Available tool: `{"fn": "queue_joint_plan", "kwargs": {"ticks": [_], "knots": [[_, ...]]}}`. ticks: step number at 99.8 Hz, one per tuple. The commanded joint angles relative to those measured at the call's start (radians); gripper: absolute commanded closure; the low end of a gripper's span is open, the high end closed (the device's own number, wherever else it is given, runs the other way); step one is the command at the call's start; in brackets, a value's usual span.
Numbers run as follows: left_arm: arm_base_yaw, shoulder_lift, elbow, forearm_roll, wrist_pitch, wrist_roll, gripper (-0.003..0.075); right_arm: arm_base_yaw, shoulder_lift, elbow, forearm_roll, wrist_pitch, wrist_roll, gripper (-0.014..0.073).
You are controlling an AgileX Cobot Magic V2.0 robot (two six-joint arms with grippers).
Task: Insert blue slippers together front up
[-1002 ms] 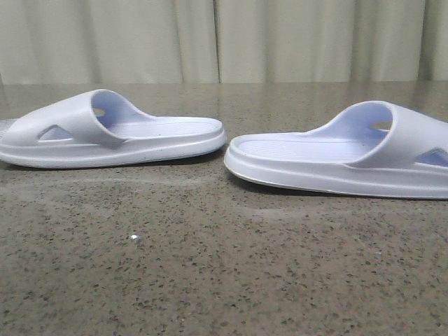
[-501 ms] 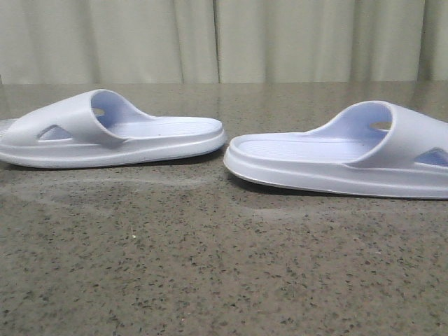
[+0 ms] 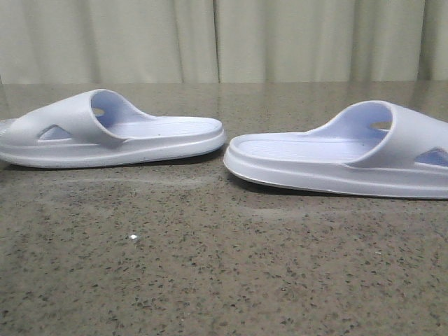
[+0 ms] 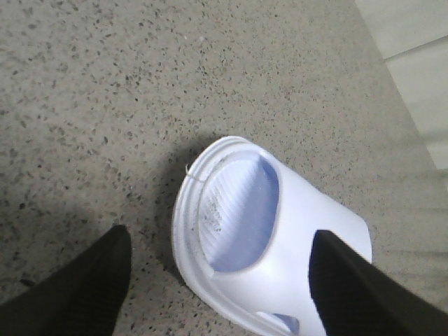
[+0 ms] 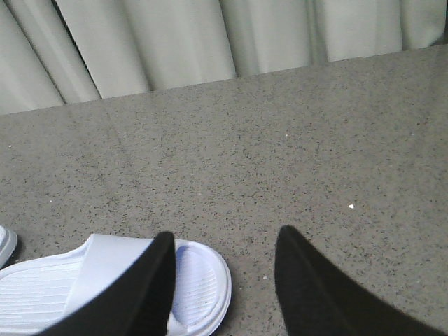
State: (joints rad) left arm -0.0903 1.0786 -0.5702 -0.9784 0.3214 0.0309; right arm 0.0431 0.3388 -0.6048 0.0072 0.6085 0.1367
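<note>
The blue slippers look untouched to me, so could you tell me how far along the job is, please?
Nothing looks done: the left slipper and right slipper lie flat on the table, heel ends facing, a gap between them. In hand: the left tool is open with the left slipper between its fingers, and the right tool is open beside the right slipper's end. Gripping, lifting and nesting them front up remain.
</note>
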Motion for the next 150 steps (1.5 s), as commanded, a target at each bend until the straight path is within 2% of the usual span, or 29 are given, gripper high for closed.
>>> {"fn": "queue_joint_plan", "kwargs": {"ticks": [1, 59, 99, 119, 132, 141, 150], "knots": [[0.0, 0.011, -0.052, -0.028, -0.031, 0.008, 0.0256, -0.006, 0.017, -0.032, 0.0, -0.094, -0.006, 0.0312], [0.0, 0.196, -0.151, -0.063, 0.009, 0.008, 0.0256, -0.006, 0.017, -0.032, 0.0, -0.109, -0.006, 0.0312], [0.0, 0.261, -0.151, -0.121, 0.058, 0.033, 0.0256, -0.006, 0.017, -0.032, 0.0, -0.124, -0.006, 0.0312], [0.0, 0.278, -0.151, -0.193, 0.114, 0.126, 0.0256, -0.006, 0.017, -0.032, 0.0, -0.135, -0.006, 0.0312], [0.0, 0.278, -0.151, -0.201, 0.124, 0.135, 0.0257, -0.006, 0.017, -0.032, 0.0, -0.136, -0.006, 0.0312], [0.0, 0.278, -0.151, -0.201, 0.133, 0.137, 0.029, -0.006, 0.017, -0.032, 0.0, -0.138, -0.006, 0.0312], [0.0, 0.278, -0.151, -0.203, 0.146, 0.148, 0.0372, -0.006, 0.017, -0.032, 0.0, -0.138, -0.006, 0.0312]]}}
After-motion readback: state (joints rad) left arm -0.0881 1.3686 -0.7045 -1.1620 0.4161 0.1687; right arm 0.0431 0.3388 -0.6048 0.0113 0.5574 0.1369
